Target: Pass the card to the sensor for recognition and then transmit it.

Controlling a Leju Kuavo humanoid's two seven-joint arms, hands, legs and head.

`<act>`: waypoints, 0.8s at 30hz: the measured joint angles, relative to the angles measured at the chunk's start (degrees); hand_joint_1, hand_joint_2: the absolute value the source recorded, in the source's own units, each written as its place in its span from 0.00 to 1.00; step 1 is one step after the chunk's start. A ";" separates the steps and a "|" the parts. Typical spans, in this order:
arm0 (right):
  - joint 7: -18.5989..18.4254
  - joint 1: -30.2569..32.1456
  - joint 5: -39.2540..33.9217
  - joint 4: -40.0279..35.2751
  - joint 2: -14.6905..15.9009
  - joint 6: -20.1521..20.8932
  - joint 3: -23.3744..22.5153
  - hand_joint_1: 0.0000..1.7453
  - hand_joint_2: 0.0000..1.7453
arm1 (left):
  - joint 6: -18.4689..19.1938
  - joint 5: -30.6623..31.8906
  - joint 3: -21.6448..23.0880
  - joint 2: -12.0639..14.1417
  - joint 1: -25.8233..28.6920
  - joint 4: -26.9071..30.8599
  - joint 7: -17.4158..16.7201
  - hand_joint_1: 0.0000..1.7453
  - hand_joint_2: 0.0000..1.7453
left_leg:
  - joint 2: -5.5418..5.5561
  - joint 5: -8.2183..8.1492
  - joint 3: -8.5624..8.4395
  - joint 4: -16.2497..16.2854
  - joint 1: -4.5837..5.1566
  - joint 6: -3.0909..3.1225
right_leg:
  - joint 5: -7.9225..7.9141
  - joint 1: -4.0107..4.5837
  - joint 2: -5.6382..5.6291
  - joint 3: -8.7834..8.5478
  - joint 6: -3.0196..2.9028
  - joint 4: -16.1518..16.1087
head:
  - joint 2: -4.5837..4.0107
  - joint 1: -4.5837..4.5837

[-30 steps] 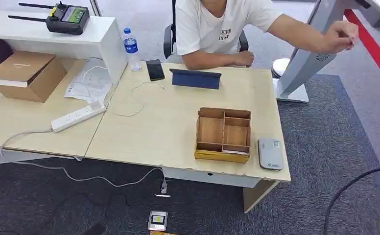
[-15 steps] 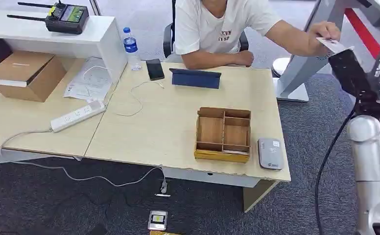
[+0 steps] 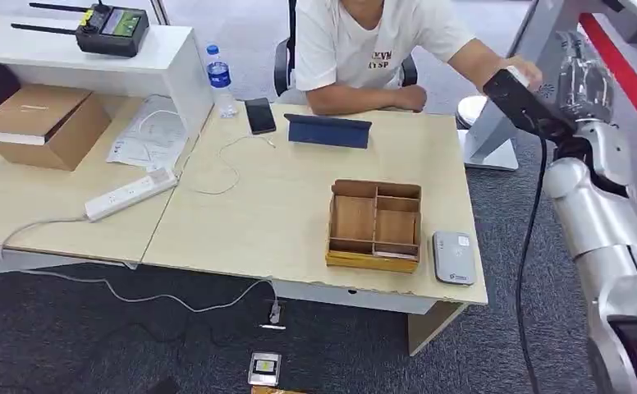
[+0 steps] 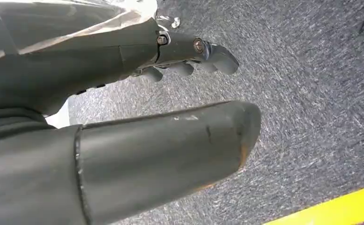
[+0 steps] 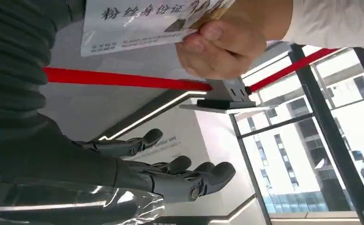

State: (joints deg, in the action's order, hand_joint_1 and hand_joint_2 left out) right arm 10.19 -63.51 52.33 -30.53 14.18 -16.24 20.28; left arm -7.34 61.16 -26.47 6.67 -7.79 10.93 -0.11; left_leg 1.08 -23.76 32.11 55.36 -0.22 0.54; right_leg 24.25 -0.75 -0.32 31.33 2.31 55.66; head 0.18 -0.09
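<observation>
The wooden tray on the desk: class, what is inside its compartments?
The wooden tray has several compartments, and the front right one holds a thin white item; each other one that shows is bare wood. The near wall hides a strip of the front compartments' floor, so that strip cannot be checked.

Before me stands a light wooden table [image 3: 266, 213], joined on its left to a second table [image 3: 28, 209] of the same wood. A white raised shelf [image 3: 69, 53] sits at the back of the left one. The floor is dark grey carpet [image 3: 537, 246], with a red stripe [image 3: 627, 78] on the paler floor at the far right. A black office chair [image 3: 282, 66] is behind the table. Above me I see big windows [image 5: 321, 140] with dark frames, bright daylight, and buildings outside.
</observation>
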 joint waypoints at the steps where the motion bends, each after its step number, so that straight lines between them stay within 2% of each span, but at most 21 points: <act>1: 0.07 -0.15 0.00 0.63 -0.22 -0.02 0.33 0.00 1.00 | 0.04 0.00 0.00 0.00 0.05 0.00 0.00 0.00 0.00 | 0.00 0.00 -0.01 0.00 0.00 0.00 | 0.00 0.00 0.00 0.00 0.00 0.00 | 0.00 0.00; 11: 0.61 -1.10 -0.70 4.41 -1.29 -0.22 1.86 0.00 1.00 | -0.04 -0.13 0.00 0.00 0.21 0.00 0.33 0.00 0.00 | -0.02 0.00 -0.02 0.01 0.00 0.00 | -0.01 0.00 0.00 0.00 0.00 0.00 | 0.00 0.00; 12: 0.74 -1.22 -0.90 4.74 -1.40 -0.22 1.90 0.05 1.00 | -0.09 -0.18 0.00 0.00 0.22 0.00 0.33 0.00 0.00 | -0.02 0.00 -0.01 0.01 0.00 0.00 | -0.01 0.00 0.00 0.00 0.00 0.00 | 0.00 0.00; 13: 0.85 -1.33 -1.16 5.00 -1.46 -0.22 1.92 0.05 1.00 | -0.11 -0.20 0.00 0.00 0.22 0.00 0.33 0.00 0.00 | -0.02 0.00 -0.01 0.01 0.00 0.00 | -0.01 0.00 0.00 0.00 0.00 0.00 | 0.00 0.00; 14: 0.96 -1.43 -1.29 5.24 -1.55 -0.22 1.97 1.00 1.00 | -0.18 -0.22 0.00 0.00 0.24 0.00 0.33 0.00 0.00 | -0.02 0.00 -0.01 0.01 0.00 0.00 | -0.01 0.00 0.00 0.00 0.00 0.00 | 0.00 0.00; 24: 1.81 -2.14 -2.01 6.86 -2.40 -0.02 2.27 1.00 1.00 | -0.35 -0.26 0.00 0.00 0.38 0.00 0.37 0.00 0.00 | -0.03 0.00 -0.02 0.01 0.00 0.00 | -0.01 0.00 -0.01 0.00 0.00 0.00 | 0.00 0.00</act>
State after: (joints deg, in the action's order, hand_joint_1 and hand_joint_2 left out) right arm 12.00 -65.65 50.31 -23.67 11.78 -16.26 22.56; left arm -7.69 60.89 -26.47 6.67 -7.42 10.93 0.26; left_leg 1.05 -23.76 32.09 55.37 -0.22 0.54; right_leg 24.24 -0.75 -0.32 31.34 2.31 55.66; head 0.18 -0.09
